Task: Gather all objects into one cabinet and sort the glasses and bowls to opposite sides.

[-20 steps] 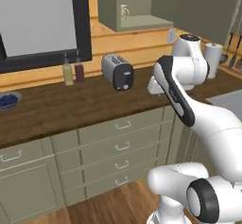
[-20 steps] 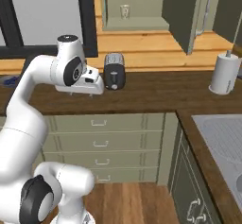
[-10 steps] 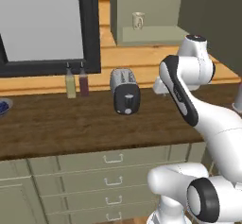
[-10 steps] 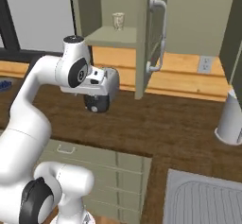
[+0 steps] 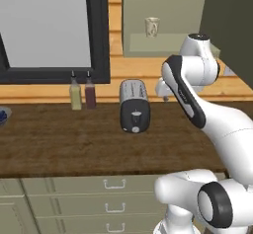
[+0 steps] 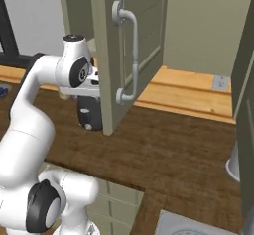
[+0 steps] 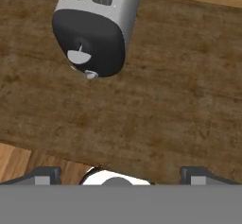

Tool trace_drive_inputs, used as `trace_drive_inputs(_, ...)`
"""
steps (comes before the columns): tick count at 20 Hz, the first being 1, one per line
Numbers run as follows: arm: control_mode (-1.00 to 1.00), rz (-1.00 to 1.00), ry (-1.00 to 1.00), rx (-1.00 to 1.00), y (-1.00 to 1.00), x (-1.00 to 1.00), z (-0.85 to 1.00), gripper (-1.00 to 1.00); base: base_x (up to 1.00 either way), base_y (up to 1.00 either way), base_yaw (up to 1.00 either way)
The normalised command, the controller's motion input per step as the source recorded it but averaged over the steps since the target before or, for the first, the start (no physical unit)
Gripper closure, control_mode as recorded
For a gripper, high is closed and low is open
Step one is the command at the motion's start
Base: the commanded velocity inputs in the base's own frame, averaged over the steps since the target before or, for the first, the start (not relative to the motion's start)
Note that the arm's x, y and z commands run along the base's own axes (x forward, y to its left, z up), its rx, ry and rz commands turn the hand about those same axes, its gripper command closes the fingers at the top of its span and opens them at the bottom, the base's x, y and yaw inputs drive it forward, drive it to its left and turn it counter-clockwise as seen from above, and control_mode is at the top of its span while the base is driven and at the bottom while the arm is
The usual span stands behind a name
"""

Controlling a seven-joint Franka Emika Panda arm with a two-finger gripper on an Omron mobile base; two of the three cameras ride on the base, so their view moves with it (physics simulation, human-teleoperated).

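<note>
Dark wood surface [image 5: 59,144] runs below me, brown grain, carrying a silver-and-black toaster [image 5: 134,105] with its black end face toward my cameras. From my hand view, the hand [image 7: 118,173] hangs above the surface [image 7: 179,86], fingers [image 7: 45,175] spread wide with nothing between them, and the toaster [image 7: 97,24] sits ahead of them.

Items logged from the left base view:
- cabinet [image 5: 163,30], sage grey-green, shelf exposed
- cream mottled mug [image 5: 152,26], one, upright on that shelf, well above the toaster
- two slim bottles [image 5: 82,92], one pale, one dark red, side by side just left of the toaster, against the dark-framed window [image 5: 49,30]

Items logged from the right base view:
- cabinet door [image 6: 130,45], swung open toward me, with curved pale-grey bar handle [image 6: 128,55]
- toaster [image 6: 89,115], partly hidden behind the door edge and my arm
- drawer fronts [image 5: 113,206] under the surface, seen from the right.
</note>
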Motion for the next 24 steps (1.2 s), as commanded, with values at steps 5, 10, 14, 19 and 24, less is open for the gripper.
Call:
trace_drive_inputs(5,1.00,0.00,0.00,0.00,0.00,0.00,0.00,-1.00,0.93,0.01,-0.05)
trace_drive_inputs(10,1.00,0.00,0.00,0.00,0.00,0.00,0.00,-1.00,0.67,0.00,-0.04)
trace_drive_inputs(14,1.00,0.00,0.00,0.00,0.00,0.00,0.00,-1.00,0.00,0.00,0.00)
trace_drive_inputs(19,1.00,0.00,0.00,0.00,0.00,0.00,0.00,-1.00,0.00,0.02,0.00)
trace_drive_inputs(24,-1.00,0.02,-0.58,0.00,0.07,0.07,0.44,-1.00,0.00,0.02,0.00)
